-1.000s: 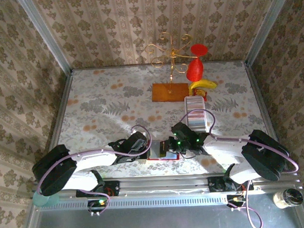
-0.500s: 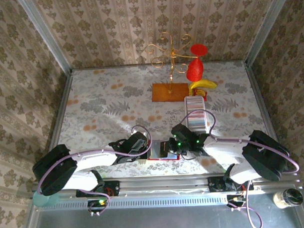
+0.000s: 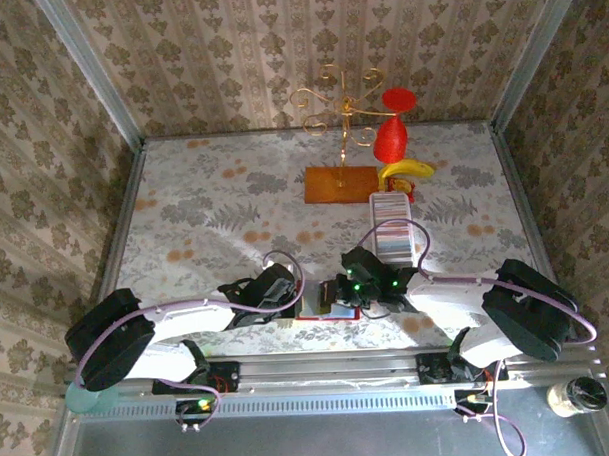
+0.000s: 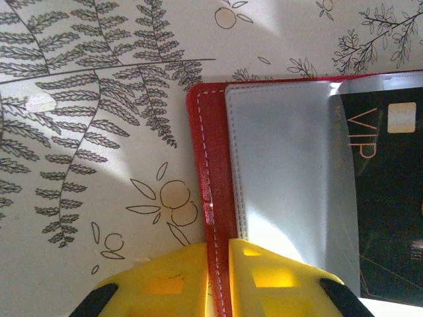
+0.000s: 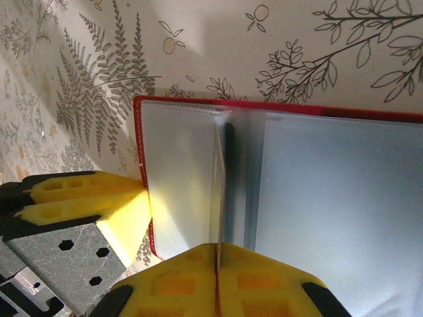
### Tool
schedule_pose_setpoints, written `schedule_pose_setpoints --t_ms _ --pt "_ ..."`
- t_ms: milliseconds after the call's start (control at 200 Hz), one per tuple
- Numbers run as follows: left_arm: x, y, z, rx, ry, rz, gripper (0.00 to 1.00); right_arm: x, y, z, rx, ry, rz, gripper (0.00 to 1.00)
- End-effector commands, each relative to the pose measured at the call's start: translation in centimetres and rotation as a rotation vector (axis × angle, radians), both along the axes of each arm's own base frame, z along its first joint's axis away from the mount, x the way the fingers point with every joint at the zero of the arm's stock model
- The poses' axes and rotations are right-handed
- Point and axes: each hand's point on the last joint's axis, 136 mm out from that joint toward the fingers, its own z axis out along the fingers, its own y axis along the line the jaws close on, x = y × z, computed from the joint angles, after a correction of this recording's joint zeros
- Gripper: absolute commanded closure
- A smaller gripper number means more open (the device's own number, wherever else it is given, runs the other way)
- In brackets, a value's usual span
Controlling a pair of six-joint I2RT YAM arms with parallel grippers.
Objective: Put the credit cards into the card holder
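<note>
Pincer, left [image 4: 218, 267]: narrow, its yellow fingers [image 4: 158, 287] clamped on the stitched red outer edge of the card holder [image 4: 200, 158].

Pincer, right [image 5: 217, 256]: closed to a slit on one credit card [image 5: 217, 191]. The card is seen edge-on as a thin upright line over the holder's clear pockets, its far end at the pocket mouth near the fold.

Card holder: lies open and flat on the desk [image 3: 204, 206], close to the near edge, between the two pincers. A red rim frames grey-blue clear sleeves. The black card [image 4: 390, 198] lettered VIP is the one in the right pincer.

Credit cards [image 3: 397, 240], remaining stock: stand on edge in a row inside a long white tray [image 3: 388, 196], beyond the right pincer and apart from the holder.

Other items, far right of centre:
- orange-brown base plate [image 3: 341, 184] with a gilt wire stand
- red vase [image 3: 390, 137]
- banana [image 3: 407, 169], just beside the tray's far end

Open room: patterned desk surface runs to the left of and beyond the holder. Metal rails edge the desk on both sides.
</note>
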Motion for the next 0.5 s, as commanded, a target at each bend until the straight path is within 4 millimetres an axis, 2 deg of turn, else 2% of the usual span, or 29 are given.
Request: schedule_pose_setpoints --t_ms 0,60,190,370,495 --pt "-0.9 -0.6 -0.3 -0.007 0.032 -0.029 0.84 -1.0 -0.1 -1.1 -0.03 0.026 0.035 0.86" --pt "-0.9 -0.6 -0.3 -0.007 0.031 -0.028 0.84 -0.9 -0.7 -1.2 -0.064 0.024 0.027 0.76" --pt "-1.0 -0.6 -0.3 -0.007 0.034 -0.028 0.84 -0.7 -1.6 -1.1 -0.114 0.009 0.01 0.69" --pt "-1.0 -0.7 -0.2 -0.014 0.03 -0.03 0.84 -1.0 -2.8 -1.5 -0.21 0.021 0.023 0.66" --pt "-1.0 -0.8 -0.2 -0.015 0.03 -0.034 0.84 -1.0 -2.5 -1.6 -0.217 0.021 0.037 0.67"
